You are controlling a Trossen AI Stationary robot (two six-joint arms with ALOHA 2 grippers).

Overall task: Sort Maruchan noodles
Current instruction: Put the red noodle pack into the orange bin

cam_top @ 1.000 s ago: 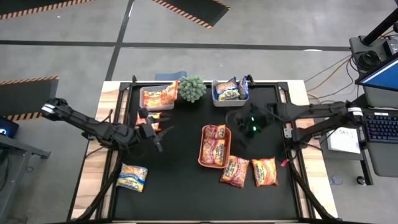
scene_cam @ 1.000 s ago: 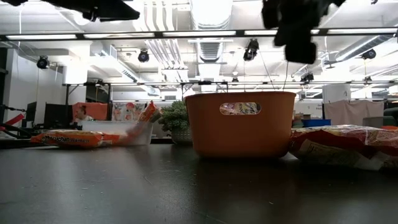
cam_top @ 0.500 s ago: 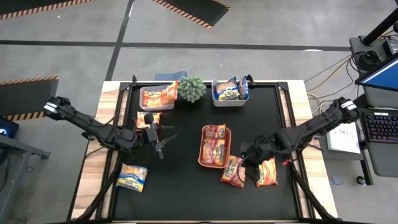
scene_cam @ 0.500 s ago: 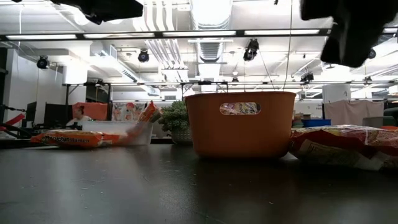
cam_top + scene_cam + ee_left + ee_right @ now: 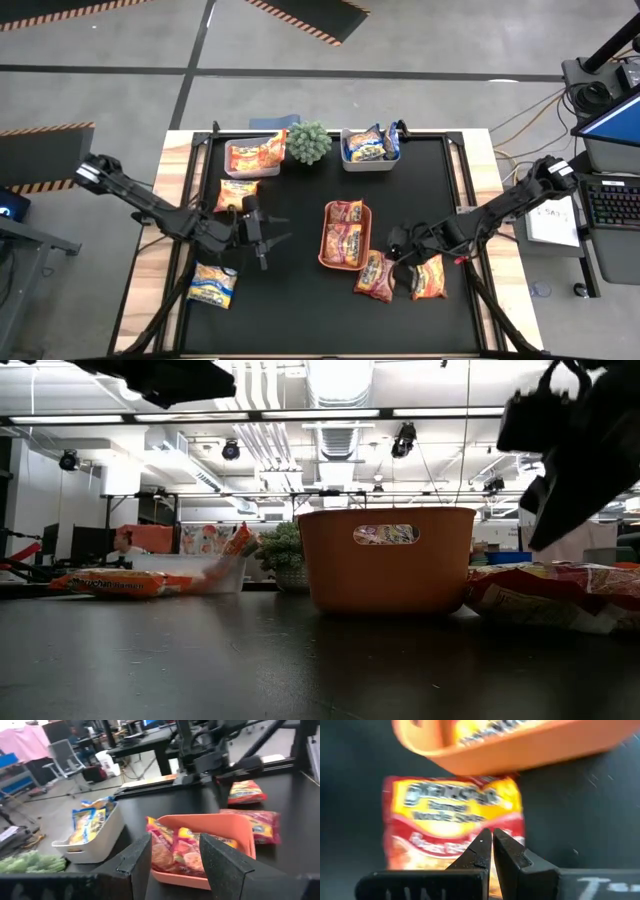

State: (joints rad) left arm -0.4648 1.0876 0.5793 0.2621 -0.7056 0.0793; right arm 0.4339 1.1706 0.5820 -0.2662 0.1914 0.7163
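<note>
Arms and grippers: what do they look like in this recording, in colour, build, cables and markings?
Both arms are dark, slim and jointed, each with a white band near its outer end. The left gripper has two broad, matte black, blocky fingers. The right gripper has black fingers tapering to narrow tips, with faint white lettering on its black body. Dark cables bunch around the right arm's wrist in the high view.

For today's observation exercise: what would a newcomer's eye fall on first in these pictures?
Probably the orange tray mid-table, holding red noodle packets. Next, the right claw, shut, poised over a dark red packet lying just beside the tray. Last, the two bins at the far edge flanking a green plant, one with orange packets, one with yellow-and-blue packets.
</note>
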